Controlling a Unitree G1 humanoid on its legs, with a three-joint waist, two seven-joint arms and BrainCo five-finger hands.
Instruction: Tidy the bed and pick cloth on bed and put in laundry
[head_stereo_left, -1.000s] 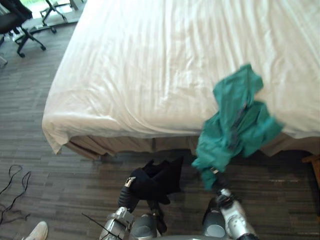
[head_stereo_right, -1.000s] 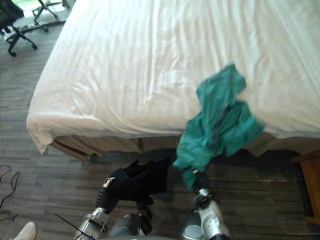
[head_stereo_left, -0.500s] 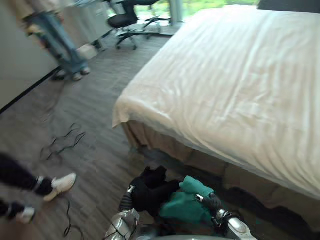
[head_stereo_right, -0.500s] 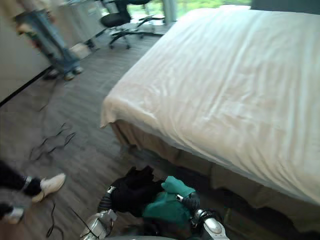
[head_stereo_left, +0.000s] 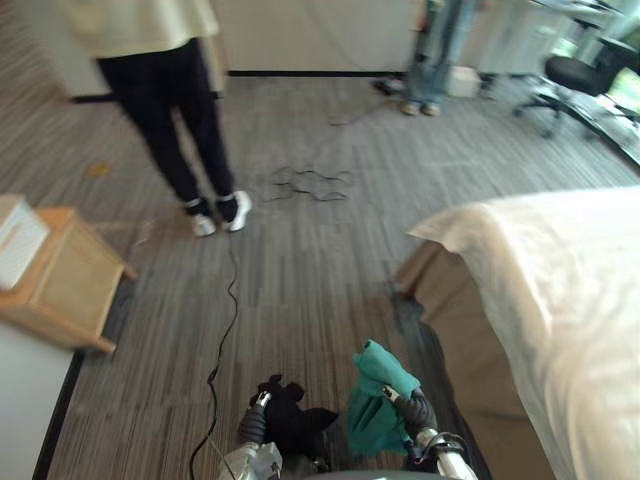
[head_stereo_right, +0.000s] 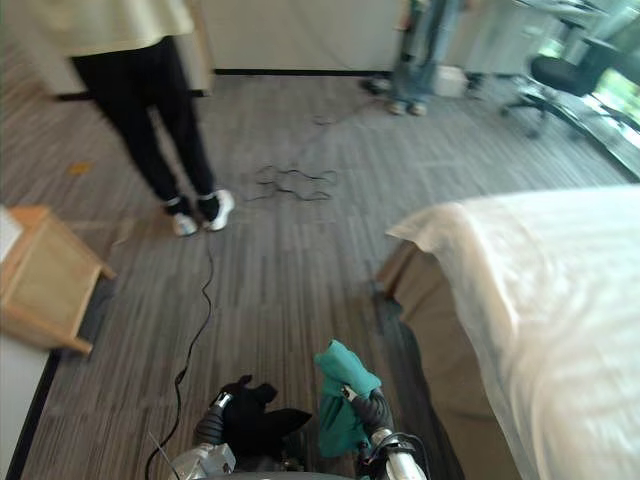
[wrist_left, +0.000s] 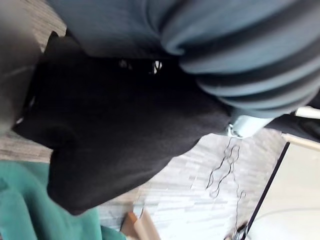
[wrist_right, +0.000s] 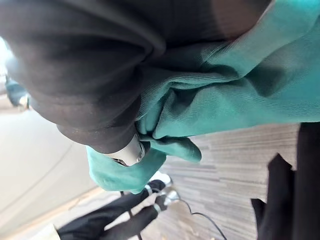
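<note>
A black cloth (head_stereo_left: 292, 428) is bunched at the end of my left hand (head_stereo_left: 251, 424), low in the eye views, and hangs above the floor. It spreads dark past the ribbed cover in the left wrist view, black cloth (wrist_left: 120, 130). Beside it my right hand (head_stereo_left: 416, 412) is shut on a teal cloth (head_stereo_left: 374, 398), whose folds wrap round the fingers (wrist_right: 127, 150) in the right wrist view. The two cloths hang close together. The bed (head_stereo_left: 570, 300), under a smooth white sheet, lies at the right edge with its corner ahead of me.
A person in dark trousers (head_stereo_left: 185, 120) stands ahead on the left, another person (head_stereo_left: 440, 45) at the far wall. A low wooden bedside table (head_stereo_left: 62, 282) sits left. Loose cables (head_stereo_left: 310, 183) lie on the wood floor. An office chair (head_stereo_left: 585, 75) stands far right.
The camera has swung left, away from the bed. The teal cloth has come off the bed and is now bunched in my right hand. The black cloth stays in my left hand.
</note>
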